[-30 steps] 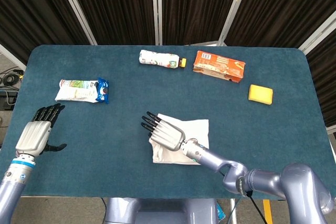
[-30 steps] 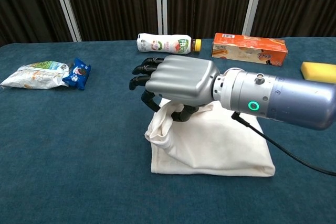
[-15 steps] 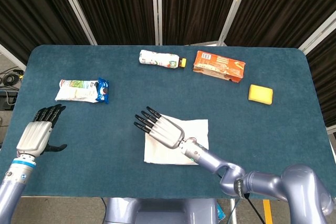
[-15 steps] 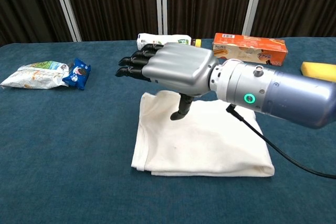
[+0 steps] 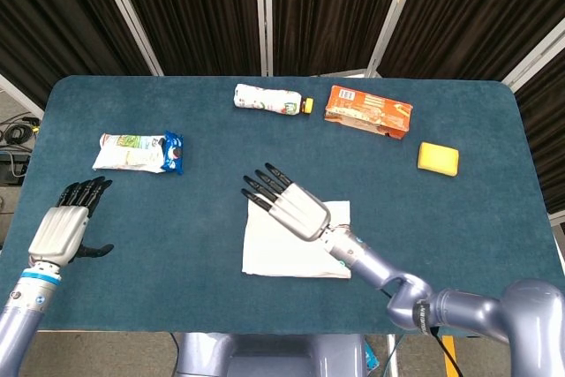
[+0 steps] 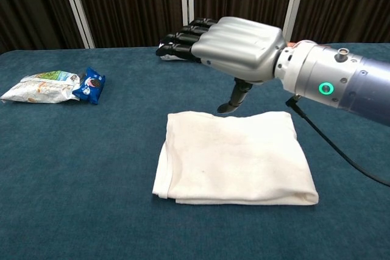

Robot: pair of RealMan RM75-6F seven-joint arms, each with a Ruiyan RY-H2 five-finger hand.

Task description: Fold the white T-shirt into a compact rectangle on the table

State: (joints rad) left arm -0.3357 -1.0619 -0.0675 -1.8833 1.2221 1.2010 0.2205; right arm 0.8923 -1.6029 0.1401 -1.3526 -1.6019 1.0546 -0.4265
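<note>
The white T-shirt (image 5: pixel 287 249) (image 6: pixel 234 158) lies folded into a flat rectangle near the table's front middle. My right hand (image 5: pixel 294 202) (image 6: pixel 234 44) hovers above its far edge, fingers stretched out and apart, thumb hanging down, holding nothing and clear of the cloth. My left hand (image 5: pixel 64 225) floats at the front left of the table, open and empty; the chest view does not show it.
A snack packet (image 5: pixel 131 152) (image 6: pixel 44 87) with a blue cookie pack (image 5: pixel 173 153) (image 6: pixel 89 85) lies at the left. A bottle (image 5: pixel 271 100), an orange carton (image 5: pixel 368 111) and a yellow sponge (image 5: pixel 438 158) sit along the back and right of the blue table (image 5: pixel 441 236).
My right hand let go of the shirt's left edge, which dropped flat, then rose and drew back to the right. The left hand barely moved.
</note>
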